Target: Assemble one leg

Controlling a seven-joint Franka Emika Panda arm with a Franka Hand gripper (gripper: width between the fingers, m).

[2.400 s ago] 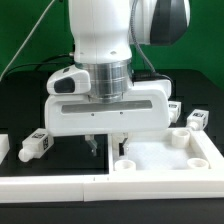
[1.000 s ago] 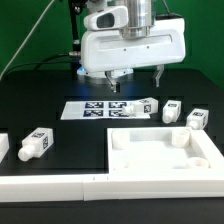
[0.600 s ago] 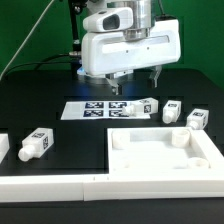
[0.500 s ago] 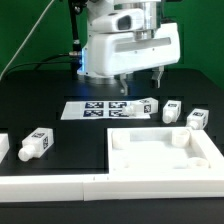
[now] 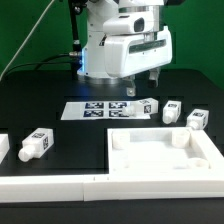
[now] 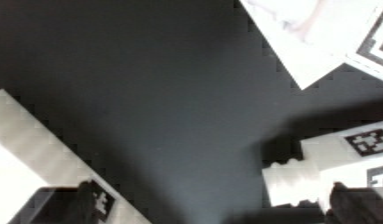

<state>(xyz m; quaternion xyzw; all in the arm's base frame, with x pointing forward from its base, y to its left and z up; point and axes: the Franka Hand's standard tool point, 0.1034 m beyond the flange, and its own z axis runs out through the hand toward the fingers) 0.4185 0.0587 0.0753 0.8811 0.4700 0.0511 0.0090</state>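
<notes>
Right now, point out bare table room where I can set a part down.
Bare table lies between the marker board, the tray and the leg toward the exterior view's left. Crowded: three legs in a row between the marker board and the tray's far corner.

The tabletop [image 5: 60,125] looks matt black and smooth. The leg [image 5: 37,146] at its 9 o'clock edge is smooth white plastic with a faint sheen — its tag [image 5: 41,136] a flat, matt black-and-white print. The square top [image 5: 165,152] at 4 o'clock is the same white plastic, matt on its flat face. The end effector [image 5: 142,84] wears a glossier white shell — hard plastic, catching the light.
</notes>
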